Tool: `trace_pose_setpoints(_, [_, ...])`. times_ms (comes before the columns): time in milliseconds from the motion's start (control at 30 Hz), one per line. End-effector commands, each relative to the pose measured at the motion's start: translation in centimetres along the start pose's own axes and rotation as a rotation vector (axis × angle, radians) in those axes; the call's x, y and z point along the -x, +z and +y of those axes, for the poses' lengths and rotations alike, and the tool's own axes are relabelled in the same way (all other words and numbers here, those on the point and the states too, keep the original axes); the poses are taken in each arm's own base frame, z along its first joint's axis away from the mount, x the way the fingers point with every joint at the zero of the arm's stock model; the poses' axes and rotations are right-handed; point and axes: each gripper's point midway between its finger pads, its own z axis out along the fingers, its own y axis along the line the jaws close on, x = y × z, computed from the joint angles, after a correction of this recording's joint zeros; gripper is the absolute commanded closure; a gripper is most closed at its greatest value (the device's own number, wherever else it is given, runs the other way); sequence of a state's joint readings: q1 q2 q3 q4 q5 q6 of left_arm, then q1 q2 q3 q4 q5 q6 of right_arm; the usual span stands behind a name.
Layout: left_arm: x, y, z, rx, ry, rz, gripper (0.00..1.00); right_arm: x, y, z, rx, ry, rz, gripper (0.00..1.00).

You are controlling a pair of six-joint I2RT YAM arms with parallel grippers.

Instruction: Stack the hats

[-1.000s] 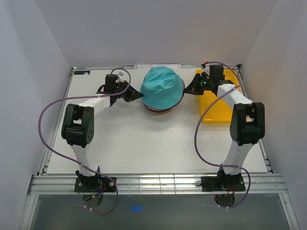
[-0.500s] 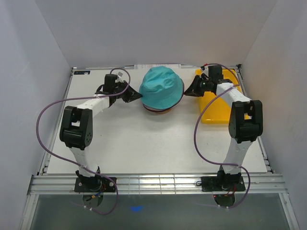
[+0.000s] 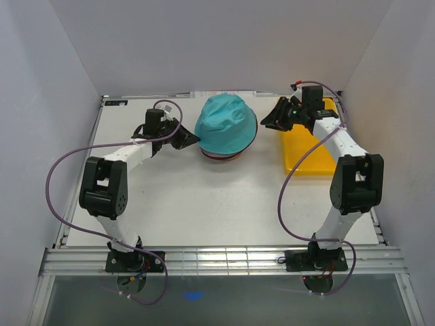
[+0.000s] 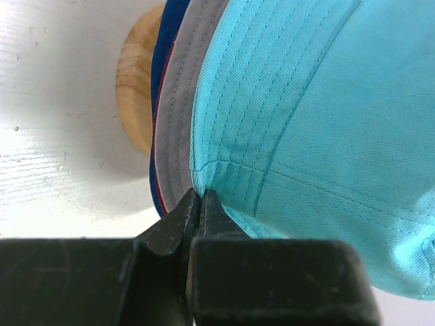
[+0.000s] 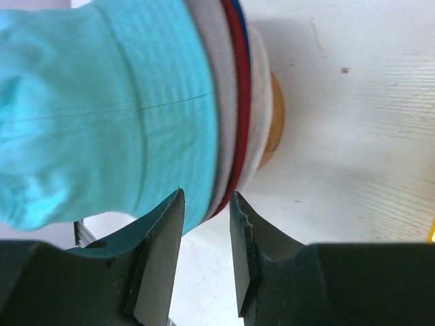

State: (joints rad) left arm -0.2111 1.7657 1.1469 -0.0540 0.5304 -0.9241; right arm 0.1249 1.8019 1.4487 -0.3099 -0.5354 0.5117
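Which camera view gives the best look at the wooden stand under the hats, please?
The left wrist view: a broad curved edge of the wooden stand shows beside the stacked hats' brims. The right wrist view shows only a thin sliver past the brims; from above the hats nearly hide it.

The teal hat (image 4: 306,136) is matt woven cloth, seams stitched. The stand (image 4: 136,95) is smooth grained wood, the worktop (image 5: 353,102) matt white.
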Motion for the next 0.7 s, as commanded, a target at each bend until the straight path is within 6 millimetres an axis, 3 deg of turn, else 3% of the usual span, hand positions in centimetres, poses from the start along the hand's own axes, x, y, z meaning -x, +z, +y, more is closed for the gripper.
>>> trace_pose_setpoints(0, [-0.4,-1.8,-1.1,-0.014,0.017,-0.011,1.0,0.5,-2.0,3.6,0.095,-0.024,-0.047,0.61])
trace_pose_setpoints(367, [-2.6,-2.3,-2.4,-0.038,0.033,0.011,0.93,-2.9,-0.3,4.6,0.103,-0.012,0.016,0.56])
trace_pose_setpoints(667, [-3.8,-2.7,-2.6,-0.041,0.035,0.02,0.92,-3.5,0.8,4.4,0.087,0.008,0.022,0.44])
